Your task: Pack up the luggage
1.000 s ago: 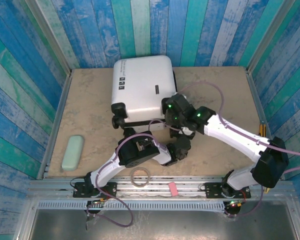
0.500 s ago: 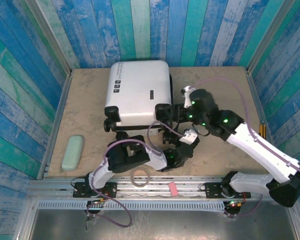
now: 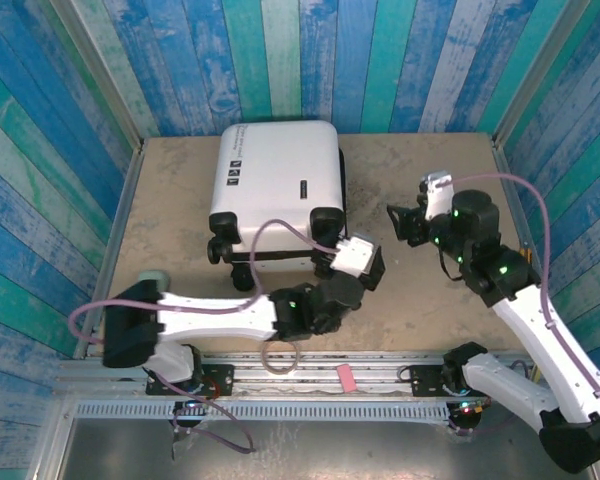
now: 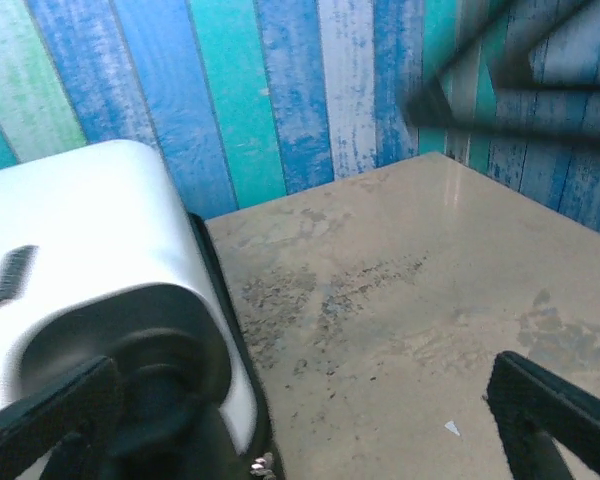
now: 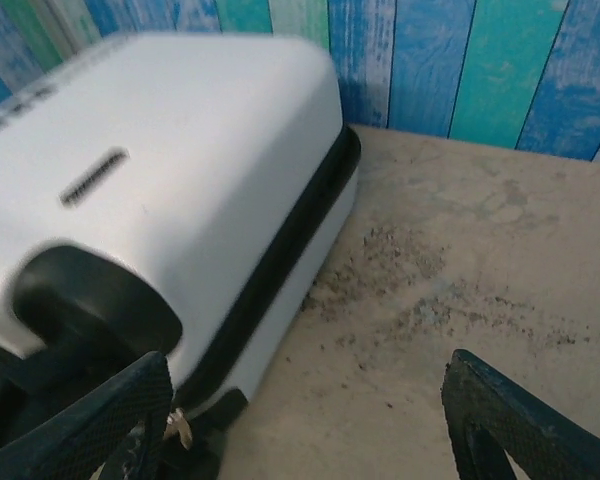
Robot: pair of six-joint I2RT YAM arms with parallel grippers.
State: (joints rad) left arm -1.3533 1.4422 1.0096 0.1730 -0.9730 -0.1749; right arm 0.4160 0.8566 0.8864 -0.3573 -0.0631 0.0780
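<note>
luggage (image 3: 278, 180) shut, lying flat at back-centre of the table (image 3: 180, 225), wheels toward the arms, black zipper band down its right side. Left gripper (image 3: 368, 265) sits just beside the near-right wheel, not touching. Its wrist cam shows the jaws spread wide with nothing between. Right gripper (image 3: 402, 225) is further right, clear of the case and facing it, jaws likewise wide and empty. On the front rail: ring (image 3: 281, 352), probably a tape roll, and a pink scrap (image 3: 346, 377).
</note>
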